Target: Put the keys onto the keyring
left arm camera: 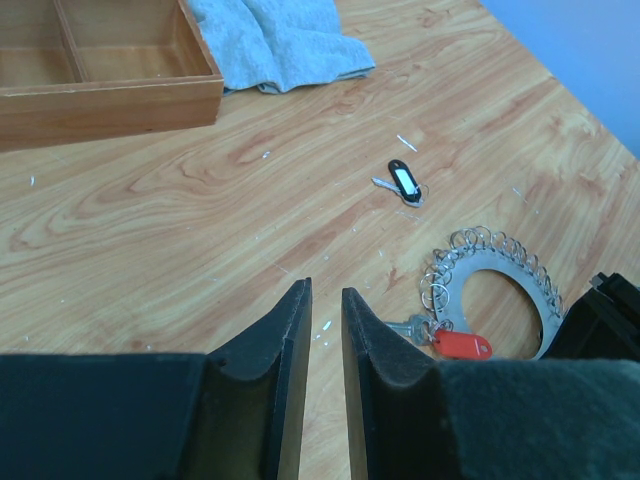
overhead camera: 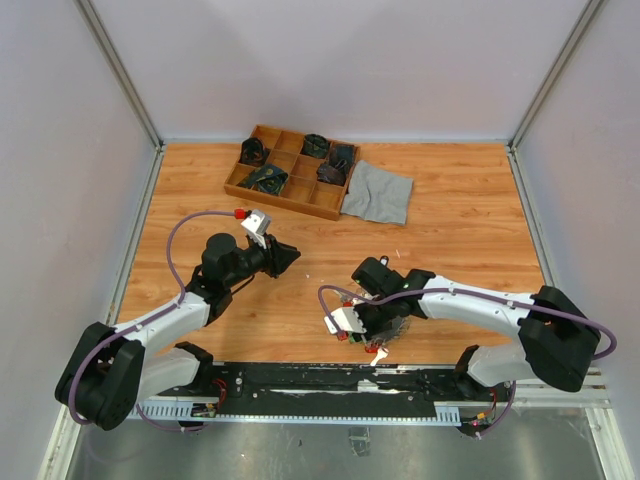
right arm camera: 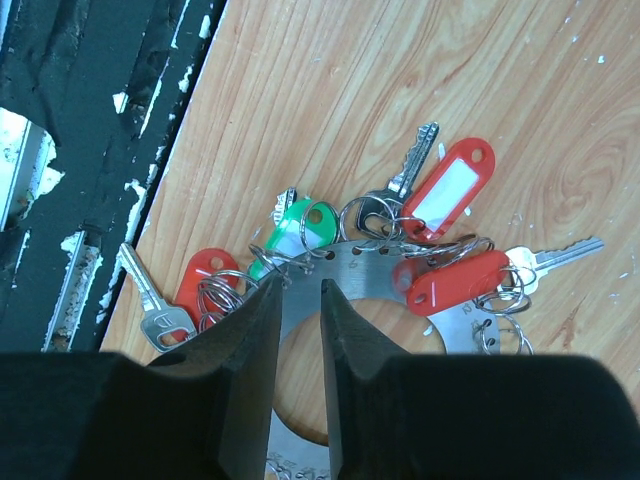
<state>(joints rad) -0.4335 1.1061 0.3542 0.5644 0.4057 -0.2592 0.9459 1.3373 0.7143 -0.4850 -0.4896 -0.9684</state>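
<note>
1. The left claw hangs above the wooden table. Its two dark fingers are drawn almost together, leaving only a thin slit, and nothing sits between them.
2. Ahead of the left claw and a little to its right, a single key with a black tag lies flat on the wood, apart from everything else.
3. Far ahead and to the left of this claw is the corner of a wooden tray. A crumpled grey cloth lies just beside the tray's right side.
4. The keyring is a flat metal band strung with small wire loops. It lies to the right of the left claw and directly under the right claw.
5. The right claw's fingers are also nearly closed, with a narrow gap. Their tips sit over the band, which shows through that gap. I cannot tell whether they pinch it.
6. The keys fan out from the band on the side away from the right claw. A green-tagged one lies just ahead of the fingertips, with red-tagged ones ahead and to the right.
7. One more red-tagged key lies beside the claw's left finger.
</note>
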